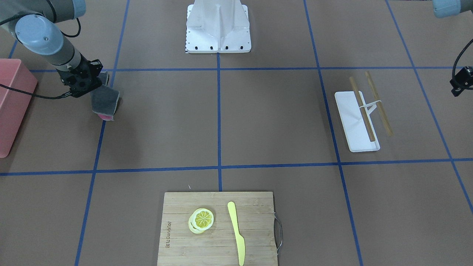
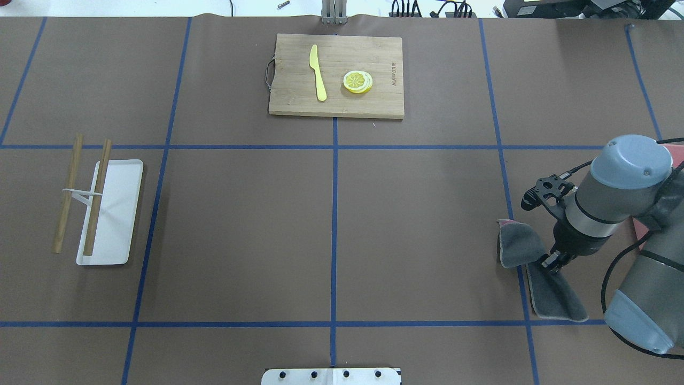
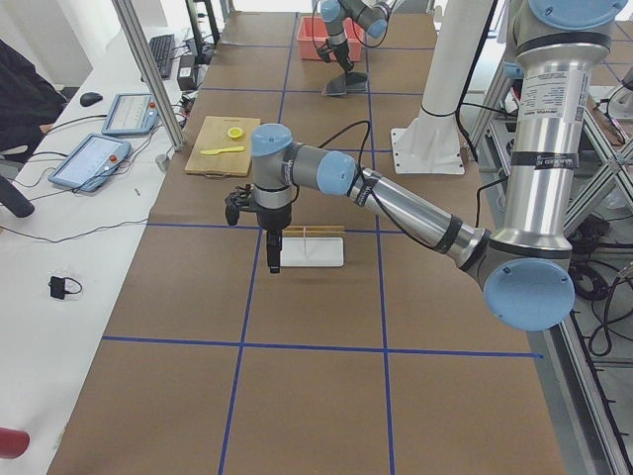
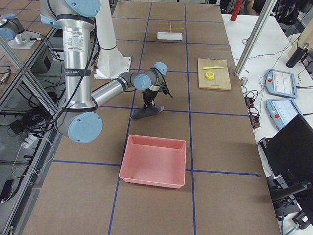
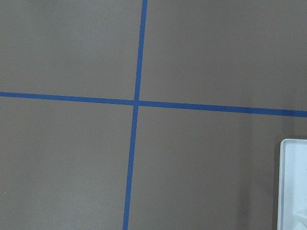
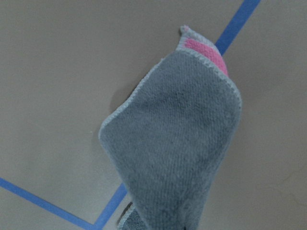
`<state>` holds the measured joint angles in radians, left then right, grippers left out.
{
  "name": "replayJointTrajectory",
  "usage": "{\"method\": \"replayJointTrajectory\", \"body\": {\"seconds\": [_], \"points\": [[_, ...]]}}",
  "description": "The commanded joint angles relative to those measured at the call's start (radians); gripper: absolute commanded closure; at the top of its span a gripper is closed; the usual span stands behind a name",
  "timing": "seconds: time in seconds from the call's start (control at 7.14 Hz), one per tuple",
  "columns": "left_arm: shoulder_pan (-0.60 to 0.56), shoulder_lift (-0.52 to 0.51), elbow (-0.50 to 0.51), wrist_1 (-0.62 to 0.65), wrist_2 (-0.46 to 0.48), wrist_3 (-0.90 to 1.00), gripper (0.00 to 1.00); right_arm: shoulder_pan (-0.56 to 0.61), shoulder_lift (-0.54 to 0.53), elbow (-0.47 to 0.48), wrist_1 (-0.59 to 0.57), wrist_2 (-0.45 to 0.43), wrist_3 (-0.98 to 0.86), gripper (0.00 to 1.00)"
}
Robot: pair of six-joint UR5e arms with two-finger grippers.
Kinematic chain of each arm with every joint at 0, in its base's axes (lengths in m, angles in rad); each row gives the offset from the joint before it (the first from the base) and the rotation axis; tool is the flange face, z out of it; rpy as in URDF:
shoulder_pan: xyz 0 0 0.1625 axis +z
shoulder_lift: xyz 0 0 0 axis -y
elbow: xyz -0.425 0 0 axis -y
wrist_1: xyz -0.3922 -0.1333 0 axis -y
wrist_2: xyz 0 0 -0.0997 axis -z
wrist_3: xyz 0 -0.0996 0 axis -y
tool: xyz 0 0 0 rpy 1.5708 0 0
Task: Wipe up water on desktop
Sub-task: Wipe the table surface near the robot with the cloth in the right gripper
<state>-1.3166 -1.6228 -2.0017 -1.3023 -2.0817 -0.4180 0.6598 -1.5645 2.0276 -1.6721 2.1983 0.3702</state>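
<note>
Matte brown desktop (image 2: 417, 214), blue tape grid. Directly on it:
- bamboo cutting board (image 2: 291, 101), far centre
- small white tray (image 2: 120, 214), robot's left, with a thin wooden stick (image 2: 67, 192) just beside it
- pink plastic bin (image 4: 154, 159), right
- white base plate (image 1: 218, 47)
- grey cloth (image 2: 556, 294), partly resting

One cloth (image 2: 517, 247), board (image 2: 299, 102), knife (image 2: 318, 75), tray (image 2: 121, 214); two sticks (image 2: 68, 193)

Occlusions and crop notes
Right gripper (image 2: 550, 261): fingertips mostly buried in the grey cloth (image 2: 521, 246), which also covers the middle of the right wrist view. Left gripper (image 3: 274, 263): too small in the left-side view to read its jaws. In the front-facing view, the pink bin (image 1: 13, 107) is cropped at 9 o'clock and the cutting board (image 1: 218, 244) at 6 o'clock. The white tray (image 5: 293, 184) is cropped at 4 o'clock in the left wrist view.
</note>
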Motion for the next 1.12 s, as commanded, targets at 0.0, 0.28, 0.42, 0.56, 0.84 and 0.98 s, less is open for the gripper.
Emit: {"method": "replayJointTrajectory", "body": {"seconds": [0.0,0.28,0.42,0.56,0.84,0.98], "points": [[-0.006,0.004,0.001,0.0,0.002,0.002,0.02,0.012,0.047,-0.05,0.0,-0.031,0.004,1.0],[-0.025,0.012,0.017,0.0,0.002,0.072,0.02,0.154,0.111,-0.169,-0.002,-0.054,-0.148,1.0],[-0.026,0.012,0.02,0.0,0.002,0.073,0.02,0.203,0.133,-0.247,0.0,-0.055,-0.224,1.0],[-0.026,0.012,0.02,0.0,0.002,0.073,0.02,0.237,0.177,-0.309,0.0,-0.057,-0.256,1.0],[-0.048,0.014,0.026,0.0,0.003,0.1,0.02,0.3,0.336,-0.448,0.0,-0.055,-0.258,1.0],[-0.084,0.014,0.05,0.0,0.002,0.158,0.02,0.326,0.378,-0.484,0.0,-0.057,-0.252,1.0]]}}
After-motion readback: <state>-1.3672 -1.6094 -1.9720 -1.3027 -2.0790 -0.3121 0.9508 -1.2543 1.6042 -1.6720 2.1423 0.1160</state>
